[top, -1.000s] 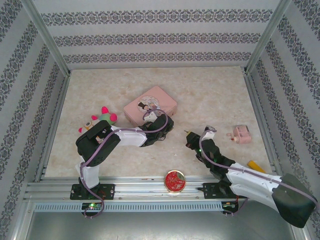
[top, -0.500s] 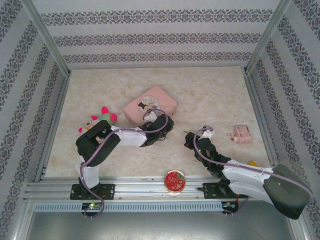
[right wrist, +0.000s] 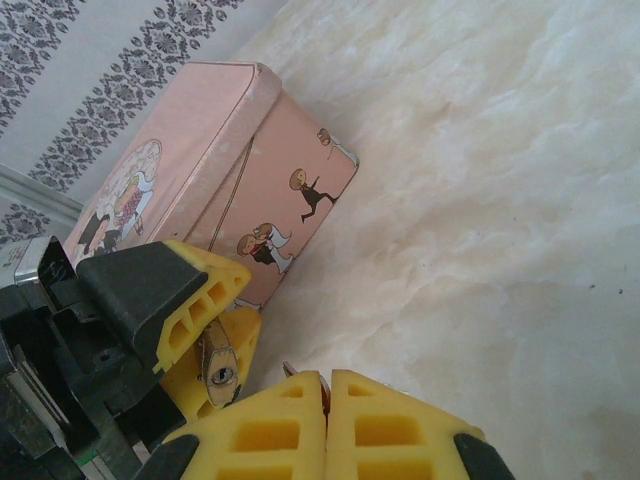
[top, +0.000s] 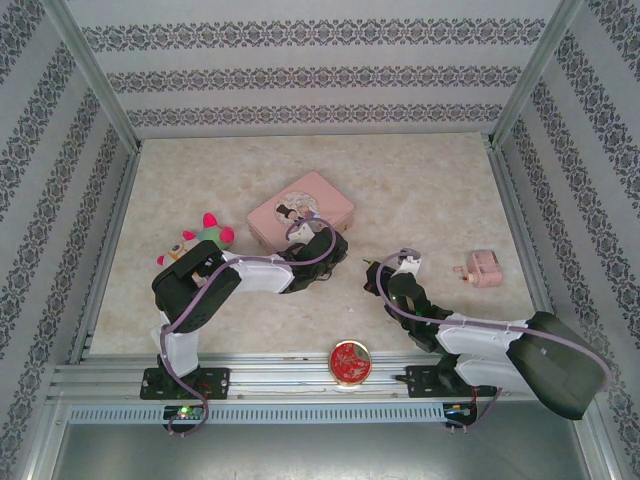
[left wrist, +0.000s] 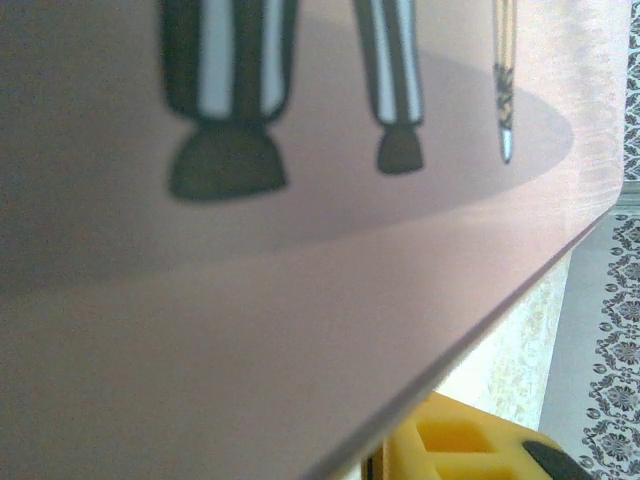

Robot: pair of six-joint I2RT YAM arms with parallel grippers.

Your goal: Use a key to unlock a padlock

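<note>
In the right wrist view the small brass padlock (right wrist: 218, 372) is clamped between the yellow fingers (right wrist: 195, 290) of my left gripper (right wrist: 248, 300), its keyhole facing the camera. At the bottom edge of that view my right gripper (right wrist: 327, 378) is shut on the thin silvery key (right wrist: 291, 372). Only the key's tip pokes out, a short way right of the keyhole and apart from it. From above, the left gripper (top: 338, 257) and right gripper (top: 372, 270) nearly meet at mid-table. One yellow finger (left wrist: 455, 445) of the left gripper appears low in the left wrist view.
The pink tin box (top: 300, 210) lies just behind the left gripper, and its side (left wrist: 250, 300) is very close to the left wrist camera. A plush toy (top: 205, 234) sits at the left, a round red tin (top: 350, 361) at the near edge, and a small pink toy (top: 482, 268) at the right.
My right arm has swung left, carrying its gripper and the key closer to the left gripper. The left arm and the padlock have stayed put.
</note>
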